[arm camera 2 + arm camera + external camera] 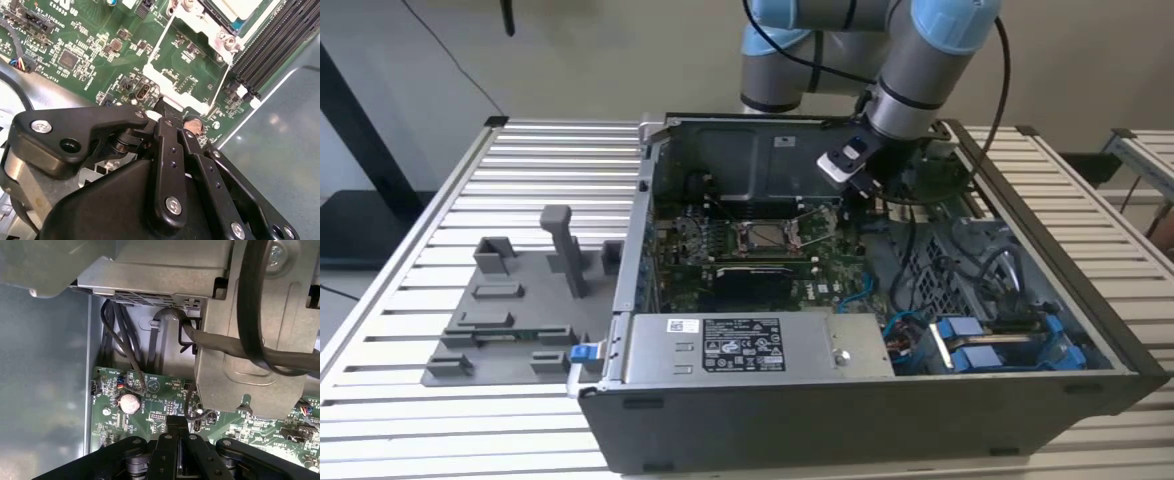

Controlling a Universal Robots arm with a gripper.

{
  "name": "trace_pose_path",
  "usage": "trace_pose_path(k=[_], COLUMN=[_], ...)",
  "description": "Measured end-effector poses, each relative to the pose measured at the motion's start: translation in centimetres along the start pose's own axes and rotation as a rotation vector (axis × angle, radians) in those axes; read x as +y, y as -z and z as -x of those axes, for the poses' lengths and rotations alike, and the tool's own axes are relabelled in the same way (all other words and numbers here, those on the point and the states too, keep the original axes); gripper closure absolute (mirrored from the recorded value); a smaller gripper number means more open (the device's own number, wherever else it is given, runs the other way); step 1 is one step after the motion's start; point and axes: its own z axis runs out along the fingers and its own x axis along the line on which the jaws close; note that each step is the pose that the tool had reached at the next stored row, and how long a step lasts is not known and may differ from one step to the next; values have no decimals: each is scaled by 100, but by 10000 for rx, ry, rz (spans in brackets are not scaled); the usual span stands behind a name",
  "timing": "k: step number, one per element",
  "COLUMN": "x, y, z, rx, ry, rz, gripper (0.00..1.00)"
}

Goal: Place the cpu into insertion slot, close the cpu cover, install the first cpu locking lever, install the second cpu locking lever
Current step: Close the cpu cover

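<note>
The open computer case (1067, 330) holds the green motherboard (687, 255). At its centre sits the socket, with the cpu cover (766, 237), a silver frame, lying flat on it. In the second wrist view the cpu cover (220, 37) frames a pale silver square, the cpu (242, 7). My gripper (865, 190) hangs inside the case, just off the socket toward the exterior view's right. Its black fingers (167, 125) are shut, close above the board beside the socket's corner. My gripper (177, 424) shows nothing between its fingers.
A grey power-supply box (734, 345) lines the case's near wall. Cables (947, 260) and blue connectors (961, 335) crowd the case at the exterior view's right. A grey fixture plate (507, 310) with upright posts lies on the slatted table. Black cables (250, 340) run close by the wrist.
</note>
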Motion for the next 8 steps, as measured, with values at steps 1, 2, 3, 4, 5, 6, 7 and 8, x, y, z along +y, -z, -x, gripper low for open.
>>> trace_pose_path(k=[1,2,3,4,5,6,7,8], x=[-1,-1,-3,-5,-6,-8,-13,-19], y=[4,11,23,38,48,53,55,57], z=[0,-1,-2,-4,-6,-7,-8,-9], rx=[0,3,7,9,10,10,12,11], ry=[-3,-5,-6,-8,-8,-8,-7,-7], rz=[-18,-38,-52,-61,-66,-68,-70,-70], gripper=[89,89,89,89,89,89,89,89])
